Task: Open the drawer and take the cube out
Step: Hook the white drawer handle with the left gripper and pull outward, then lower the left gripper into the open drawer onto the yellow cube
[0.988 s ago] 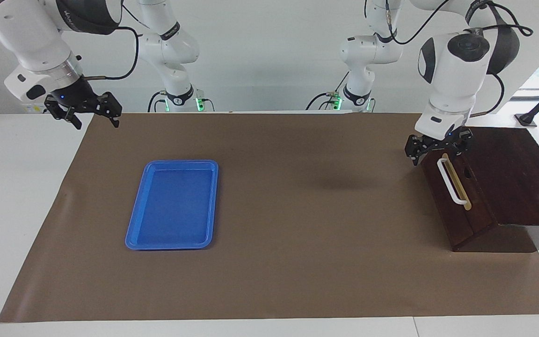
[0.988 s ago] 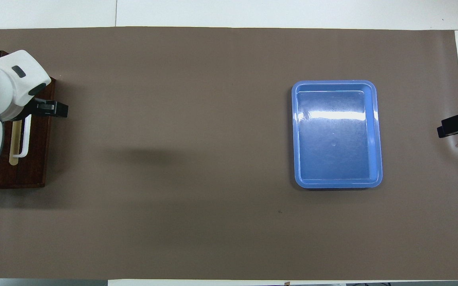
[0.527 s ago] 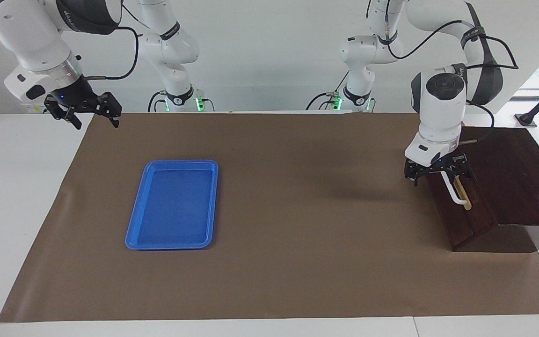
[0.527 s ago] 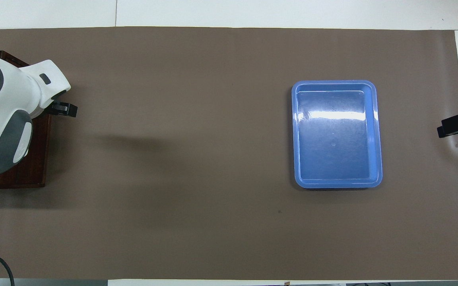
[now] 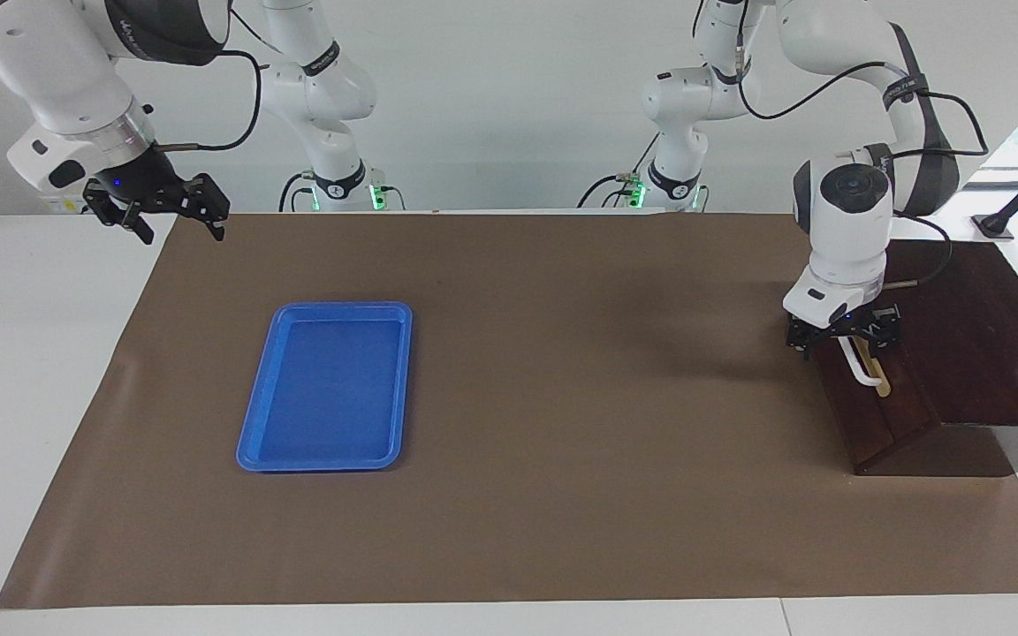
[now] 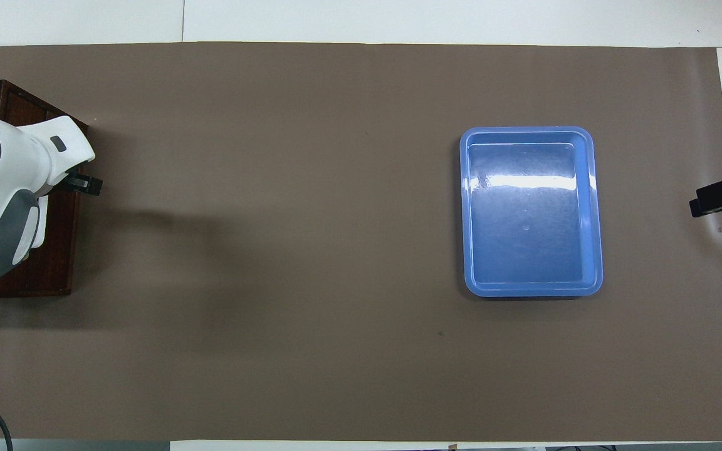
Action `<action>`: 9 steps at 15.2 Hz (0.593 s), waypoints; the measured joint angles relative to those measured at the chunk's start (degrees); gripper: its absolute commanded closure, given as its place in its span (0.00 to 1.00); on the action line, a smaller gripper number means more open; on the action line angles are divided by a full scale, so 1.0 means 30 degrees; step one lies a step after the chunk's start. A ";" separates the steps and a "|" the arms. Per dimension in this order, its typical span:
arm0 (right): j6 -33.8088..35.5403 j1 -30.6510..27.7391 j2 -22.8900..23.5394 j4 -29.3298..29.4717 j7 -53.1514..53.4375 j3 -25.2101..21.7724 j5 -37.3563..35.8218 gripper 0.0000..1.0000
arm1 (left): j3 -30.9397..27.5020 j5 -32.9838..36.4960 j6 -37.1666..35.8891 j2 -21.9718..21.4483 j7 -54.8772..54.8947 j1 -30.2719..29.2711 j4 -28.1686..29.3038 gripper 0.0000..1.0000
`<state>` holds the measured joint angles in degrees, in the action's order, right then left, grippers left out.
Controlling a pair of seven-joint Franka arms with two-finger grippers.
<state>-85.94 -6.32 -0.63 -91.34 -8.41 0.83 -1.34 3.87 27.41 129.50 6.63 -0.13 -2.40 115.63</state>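
Observation:
The drawer is shut in its dark wooden box at the left arm's end of the table. Its white bar handle runs along a brass strip on the front. My left gripper is above the handle, open, nearer to the bar's end away from the robots. In the overhead view the left wrist covers part of the handle and only one fingertip shows beside the drawer front. My right gripper waits open and empty above the table's edge at the right arm's end. The cube is hidden.
A blue tray lies empty on the brown mat toward the right arm's end; it also shows in the overhead view. The right gripper's tip shows at the mat's edge.
My left gripper has come down and moved in toward the drawer box until it is above the handle. The drawer stays shut. The right arm has not moved.

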 measured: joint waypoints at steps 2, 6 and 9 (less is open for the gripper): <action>0.0000 0.0000 0.0000 0.0000 0.0000 0.0000 0.0000 0.00 | 0.0044 0.0003 0.0257 -0.0009 0.0010 -0.0043 0.0302 0.00; 0.0000 -0.0003 0.0000 0.0000 0.0000 -0.0004 0.0000 0.00 | 0.0065 0.0003 0.0428 -0.0004 0.0009 -0.0062 0.0772 0.00; 0.0000 -0.0006 0.0000 0.0000 0.0000 -0.0009 0.0000 0.00 | 0.0202 0.0007 0.0476 -0.0007 -0.0056 0.0163 0.0828 0.00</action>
<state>-85.94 -6.34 -0.63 -91.34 -8.41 0.80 -1.34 4.48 27.44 130.93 6.60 -0.29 -1.91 118.12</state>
